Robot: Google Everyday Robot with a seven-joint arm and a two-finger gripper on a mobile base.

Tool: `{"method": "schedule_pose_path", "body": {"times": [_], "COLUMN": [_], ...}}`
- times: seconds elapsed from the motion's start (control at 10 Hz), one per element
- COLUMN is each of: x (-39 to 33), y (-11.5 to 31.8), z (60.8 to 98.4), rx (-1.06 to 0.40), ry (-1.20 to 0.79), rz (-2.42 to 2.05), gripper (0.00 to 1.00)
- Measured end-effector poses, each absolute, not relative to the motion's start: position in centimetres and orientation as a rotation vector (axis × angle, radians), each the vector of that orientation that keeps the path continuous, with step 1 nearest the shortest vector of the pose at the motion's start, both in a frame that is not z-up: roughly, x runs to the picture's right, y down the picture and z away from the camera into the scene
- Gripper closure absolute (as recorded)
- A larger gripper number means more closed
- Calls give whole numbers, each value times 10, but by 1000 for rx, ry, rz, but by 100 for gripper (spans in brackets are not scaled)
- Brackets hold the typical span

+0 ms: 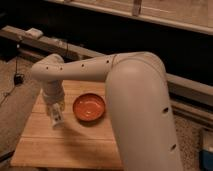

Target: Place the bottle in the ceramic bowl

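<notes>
Off-white hole-dotted arm (135, 100), gripper (56, 115) above wooden table (75, 145)

Glossy orange ceramic bowl (89, 107) on matt wooden table (75, 145); smooth pale gripper (56, 112) left of it, around plastic bottle (57, 121).

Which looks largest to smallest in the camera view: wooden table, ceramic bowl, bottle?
1. wooden table
2. ceramic bowl
3. bottle, held by the gripper just left of the bowl

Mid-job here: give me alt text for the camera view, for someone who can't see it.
The pincer holds the bottle over the wooden table, just left of the empty orange ceramic bowl. The robot's pale arm fills the right foreground.
</notes>
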State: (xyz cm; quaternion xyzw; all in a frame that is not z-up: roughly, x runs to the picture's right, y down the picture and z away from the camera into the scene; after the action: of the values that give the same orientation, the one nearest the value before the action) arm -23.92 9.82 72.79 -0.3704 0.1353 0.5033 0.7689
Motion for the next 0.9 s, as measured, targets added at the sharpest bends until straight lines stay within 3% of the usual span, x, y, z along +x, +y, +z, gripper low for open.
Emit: {"method": "schedule_pose_path", "body": {"times": [0.5,0.9], "x": [-188,-158], "y": [35,31], "z": [775,804], "rx": [-739,-702], "ry": [301,371], "rz": [1233,1321], "gripper": [100,100]}}
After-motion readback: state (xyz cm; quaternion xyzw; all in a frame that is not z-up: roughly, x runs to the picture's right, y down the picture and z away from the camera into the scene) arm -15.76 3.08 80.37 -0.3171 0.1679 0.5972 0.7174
